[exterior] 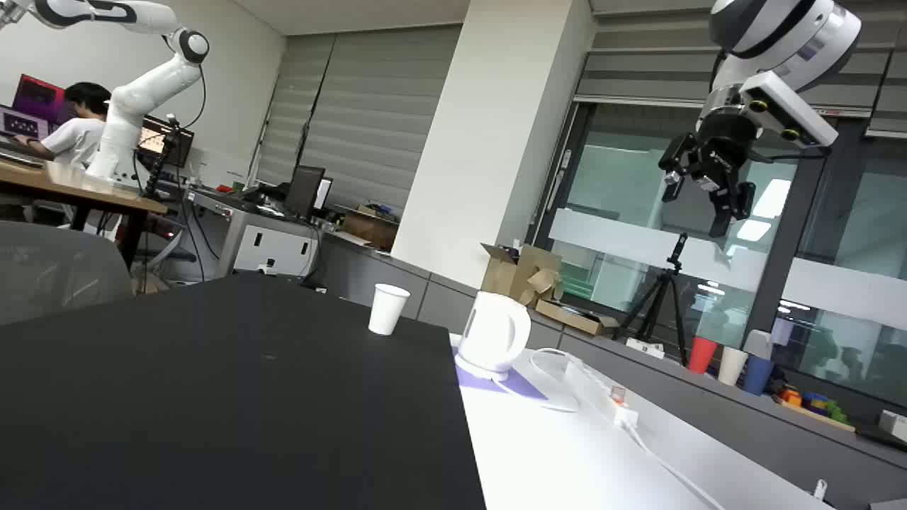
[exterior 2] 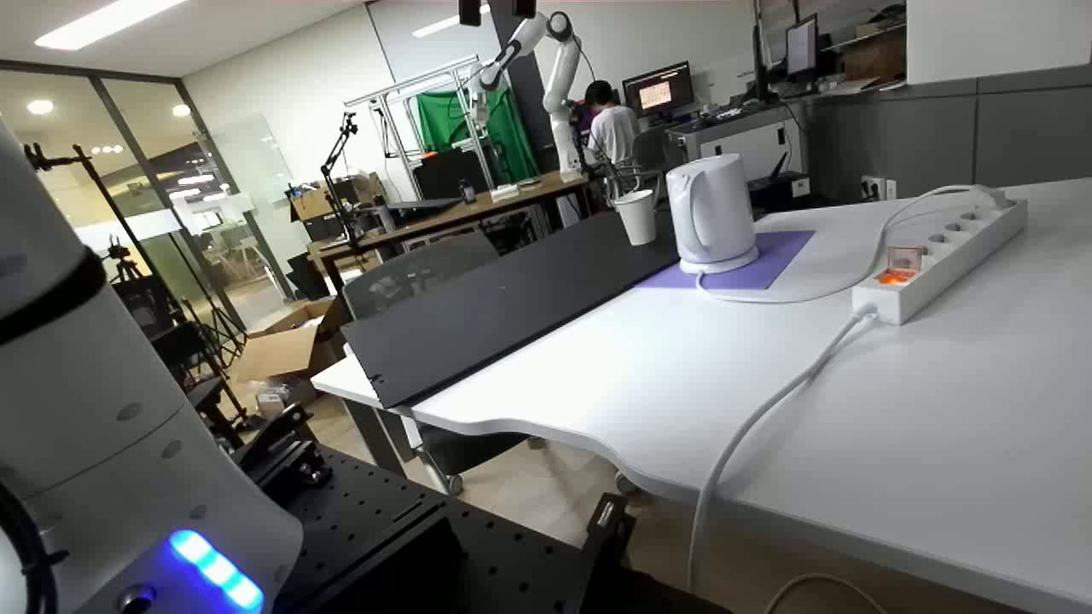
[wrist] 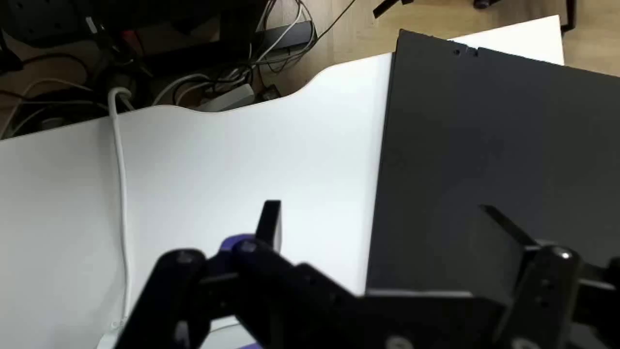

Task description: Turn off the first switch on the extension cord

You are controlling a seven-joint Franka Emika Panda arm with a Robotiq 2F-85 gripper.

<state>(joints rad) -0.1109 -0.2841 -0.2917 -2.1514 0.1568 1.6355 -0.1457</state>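
Note:
The extension cord is a long white power strip lying on the white table. Its near end has an orange-lit switch under a raised clear cover; the switch also shows in an exterior view. The strip's near end has a white cable leaving it. In the wrist view only a corner of the strip shows at the lower left, mostly hidden by the gripper. My gripper is open and empty, high above the table. Its fingers are wide apart in the wrist view, and their tips show at an exterior view's top edge.
A white kettle stands on a purple mat beside the strip, its cord running to the strip's far end. A white paper cup stands on a black board. The strip's cable hangs over the table edge.

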